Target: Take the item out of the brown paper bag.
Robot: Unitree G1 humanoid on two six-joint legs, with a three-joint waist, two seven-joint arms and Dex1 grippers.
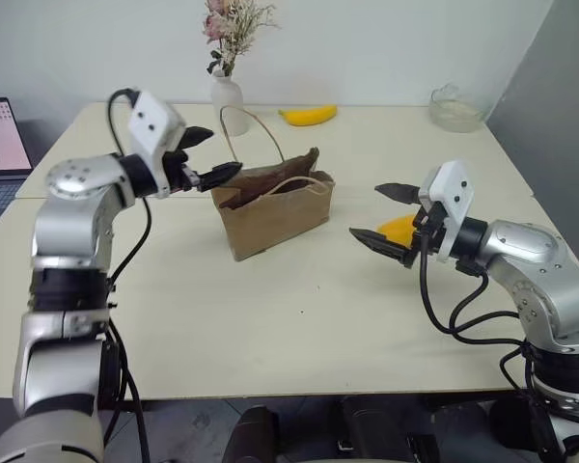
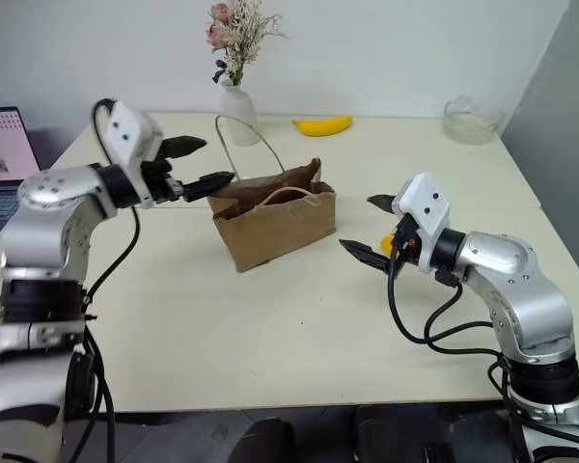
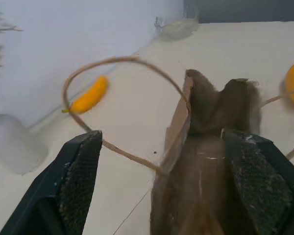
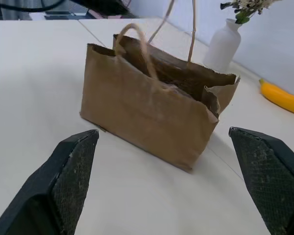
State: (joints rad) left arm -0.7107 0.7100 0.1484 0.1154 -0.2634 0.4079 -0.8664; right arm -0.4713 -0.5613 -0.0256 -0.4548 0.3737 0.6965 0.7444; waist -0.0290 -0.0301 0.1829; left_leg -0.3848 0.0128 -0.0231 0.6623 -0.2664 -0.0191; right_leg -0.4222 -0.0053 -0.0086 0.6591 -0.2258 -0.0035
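Observation:
The brown paper bag point(image 1: 270, 207) stands upright in the middle of the table, mouth open, with one cord handle point(image 1: 256, 121) raised and the other drooping over the front. My left gripper point(image 1: 217, 154) is open at the bag's upper left corner, one finger beside the raised handle and nothing gripped. The item point(image 1: 398, 228), a round orange fruit, lies on the table to the right of the bag, just behind my right gripper point(image 1: 369, 212). That gripper is open and points at the bag, and its wrist view shows nothing between its fingers point(image 4: 68, 186).
A white vase point(image 1: 226, 101) with dried flowers, a banana point(image 1: 309, 115) and a glass bowl point(image 1: 455, 108) stand along the table's far edge. A laptop point(image 1: 0, 145) sits at the far left. Bare tabletop point(image 1: 299, 318) stretches in front of the bag.

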